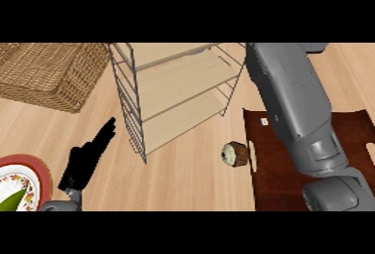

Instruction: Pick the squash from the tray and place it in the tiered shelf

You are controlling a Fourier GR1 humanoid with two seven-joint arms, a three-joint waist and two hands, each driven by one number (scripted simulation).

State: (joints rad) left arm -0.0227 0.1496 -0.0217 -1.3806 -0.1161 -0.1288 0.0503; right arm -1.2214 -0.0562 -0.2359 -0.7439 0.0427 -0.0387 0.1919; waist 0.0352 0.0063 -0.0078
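Left robot hand (86, 161) at rest, fingers straight, low on table (190, 173). Right forearm (293, 109) stretched over dark red tray (273, 183); right robot hand out of view, finger state cannot be told, squash not visible. Probable step: carry toward tiered shelf (179, 92); next, alignment with a free tier, clear of cupcake (236, 154).

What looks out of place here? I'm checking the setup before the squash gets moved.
A cupcake lies tipped on its side on the counter, just off the dark tray's left edge. No squash shows on the tray.
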